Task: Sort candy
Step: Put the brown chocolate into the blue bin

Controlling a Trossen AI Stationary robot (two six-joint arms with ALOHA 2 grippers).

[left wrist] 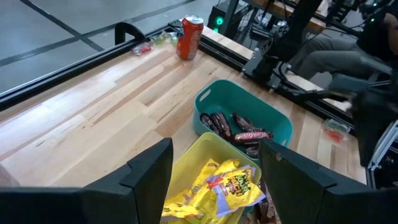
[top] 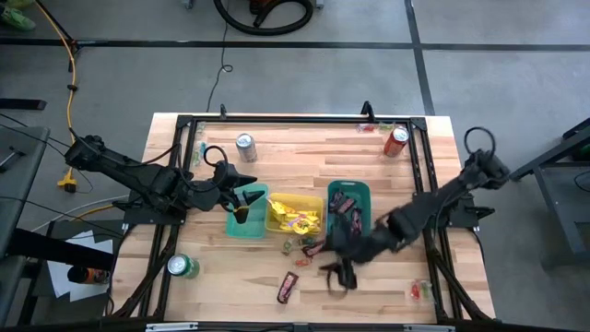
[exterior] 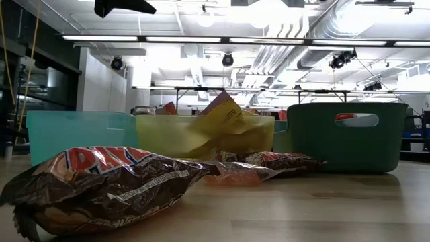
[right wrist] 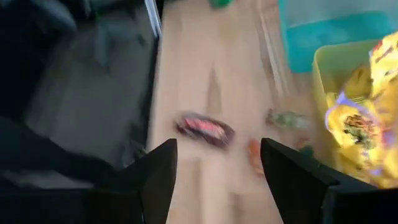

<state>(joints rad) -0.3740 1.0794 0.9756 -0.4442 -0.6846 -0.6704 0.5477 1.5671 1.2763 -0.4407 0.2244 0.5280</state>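
The right pincer (top: 341, 267) hung released, empty, near the green bin (top: 349, 192); next it probably needed the brown bar (top: 288, 287)

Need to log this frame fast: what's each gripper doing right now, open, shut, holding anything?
Left gripper: open, empty, over the light teal bin.
Right gripper: open, empty, above the table near a dark candy bar.
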